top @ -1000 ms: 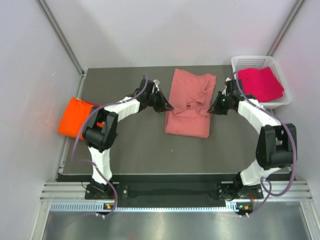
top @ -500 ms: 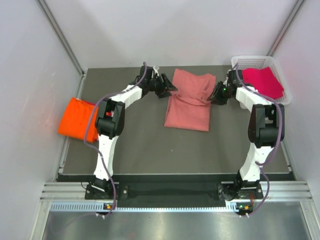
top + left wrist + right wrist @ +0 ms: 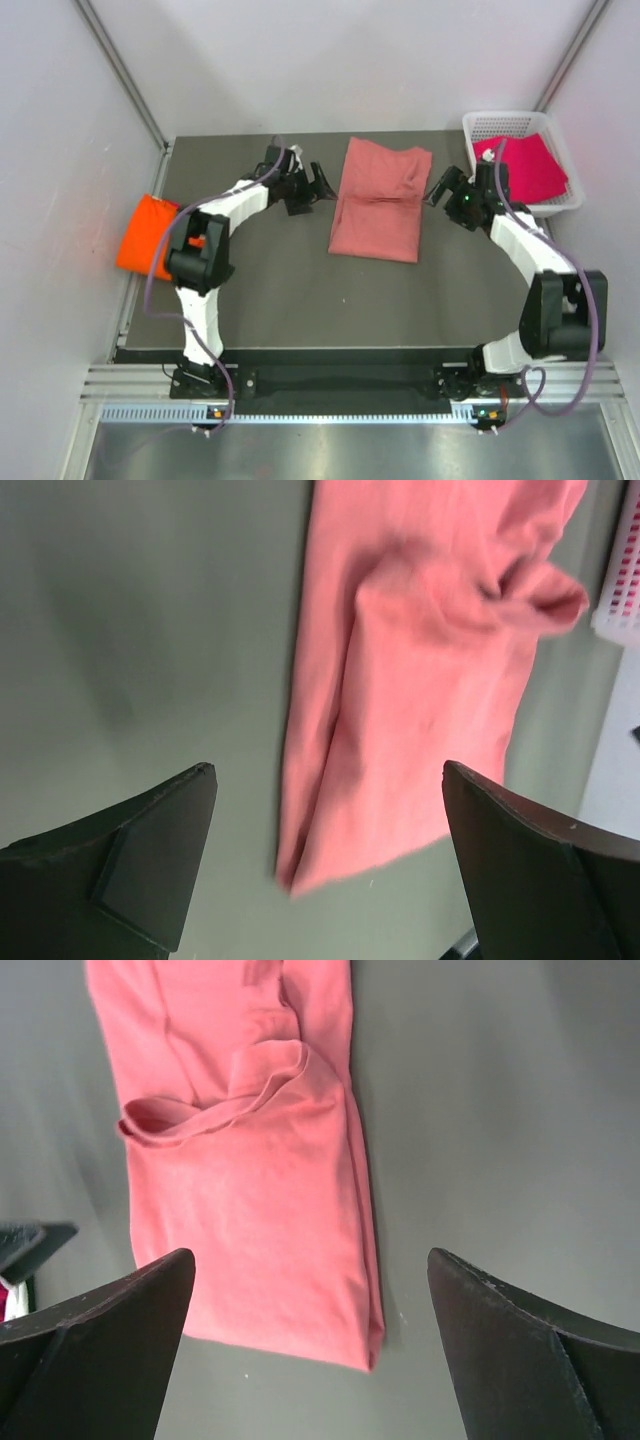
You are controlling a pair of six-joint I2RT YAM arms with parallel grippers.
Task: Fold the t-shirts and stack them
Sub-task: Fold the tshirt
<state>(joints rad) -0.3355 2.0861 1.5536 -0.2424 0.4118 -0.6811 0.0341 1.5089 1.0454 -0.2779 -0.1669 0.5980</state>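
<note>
A salmon-pink t-shirt point(image 3: 378, 200) lies folded into a long strip mid-table, with a crease across its far half. My left gripper point(image 3: 318, 182) hovers open just off the shirt's left edge and holds nothing. My right gripper point(image 3: 440, 186) hovers open just off its right edge, also holding nothing. In the left wrist view the pink shirt point(image 3: 420, 680) lies ahead of the wide-apart left gripper point(image 3: 328, 770). The right wrist view shows the shirt point(image 3: 240, 1190) ahead of the wide-apart right gripper point(image 3: 310, 1255). A bright orange t-shirt point(image 3: 150, 236) rests folded at the table's left edge. A magenta t-shirt point(image 3: 530, 168) lies in the basket.
A white mesh basket point(image 3: 510, 120) stands at the far right corner, and its edge point(image 3: 625, 580) shows in the left wrist view. White walls close in the left, far and right sides. The dark table point(image 3: 300, 290) shows bare mat in front of the pink shirt.
Both grippers went from shut on the pink shirt's edges to open. They carried the cloth toward the far side, let go, and drew outward. The shirt now lies flatter.
</note>
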